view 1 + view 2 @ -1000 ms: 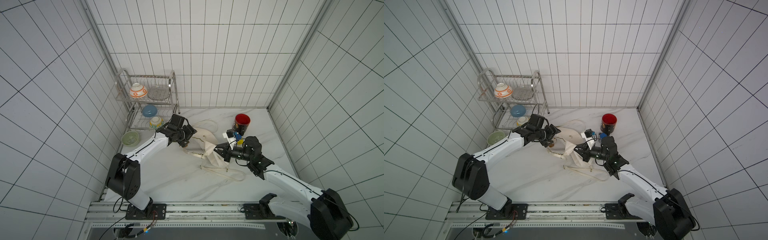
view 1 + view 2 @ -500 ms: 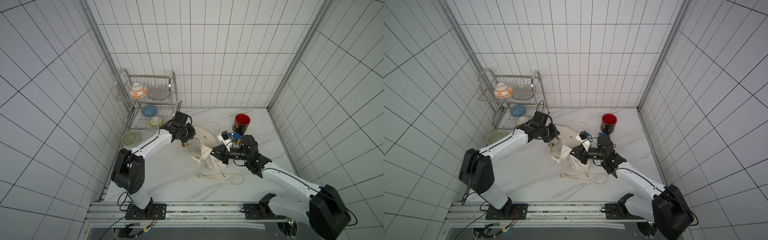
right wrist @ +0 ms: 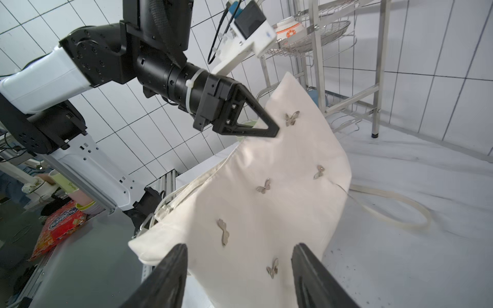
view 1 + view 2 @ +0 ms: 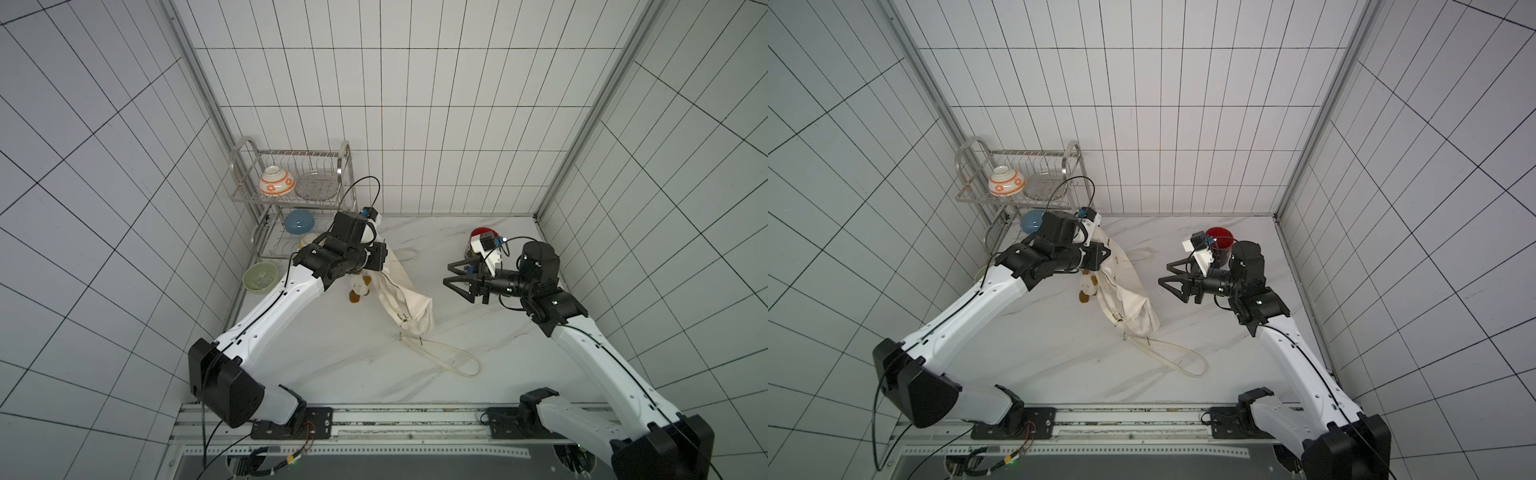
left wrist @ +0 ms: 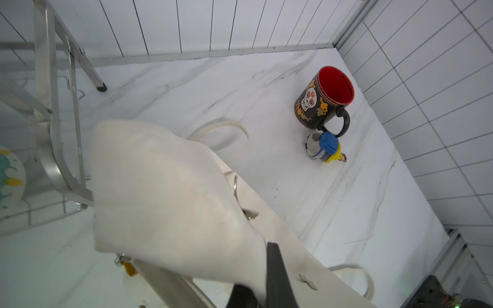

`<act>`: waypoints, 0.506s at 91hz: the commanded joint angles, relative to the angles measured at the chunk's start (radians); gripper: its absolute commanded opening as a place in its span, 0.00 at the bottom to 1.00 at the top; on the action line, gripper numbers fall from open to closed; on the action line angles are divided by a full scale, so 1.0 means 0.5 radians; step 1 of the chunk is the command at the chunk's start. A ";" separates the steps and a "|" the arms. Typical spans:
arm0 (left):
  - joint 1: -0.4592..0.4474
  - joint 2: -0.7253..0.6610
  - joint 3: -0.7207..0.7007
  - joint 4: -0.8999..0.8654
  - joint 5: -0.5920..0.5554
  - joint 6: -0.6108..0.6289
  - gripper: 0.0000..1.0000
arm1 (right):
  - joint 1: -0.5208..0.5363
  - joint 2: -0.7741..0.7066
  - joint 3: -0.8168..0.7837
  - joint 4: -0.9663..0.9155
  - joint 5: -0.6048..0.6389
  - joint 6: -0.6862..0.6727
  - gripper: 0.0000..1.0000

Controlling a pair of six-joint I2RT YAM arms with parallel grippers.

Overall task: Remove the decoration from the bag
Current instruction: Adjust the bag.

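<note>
My left gripper (image 3: 276, 129) is pinched closed on the far end of the cream bag (image 4: 401, 297) and holds that end up off the marble table (image 4: 332, 353). The bag slants down toward me, and its near end rests on the table. A thin strap (image 5: 226, 123) lies looped on the table at the bag's far side. A small white and brown plush decoration (image 4: 358, 289) sits just left of the bag, below the left gripper. My right gripper (image 4: 448, 273) is right of the bag and apart from it, jaws spread wide and empty. A red-lined mug (image 5: 324, 98) stands far right.
</note>
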 commanded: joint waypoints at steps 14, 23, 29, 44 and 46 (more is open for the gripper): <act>-0.054 0.000 0.232 -0.263 -0.437 0.445 0.00 | -0.096 0.000 0.066 -0.161 0.087 -0.052 0.66; -0.191 0.050 0.271 -0.218 -0.861 0.193 0.00 | -0.007 0.059 0.061 0.056 0.204 0.083 0.67; -0.286 0.143 0.358 -0.262 -1.119 -0.029 0.00 | 0.135 0.082 0.037 0.138 0.467 0.113 0.70; -0.442 0.402 0.722 -0.535 -1.451 -0.682 0.00 | 0.402 0.132 -0.081 0.409 0.960 0.343 0.75; -0.455 0.436 0.771 -0.591 -1.480 -0.764 0.00 | 0.440 0.137 -0.093 0.434 0.998 0.376 0.76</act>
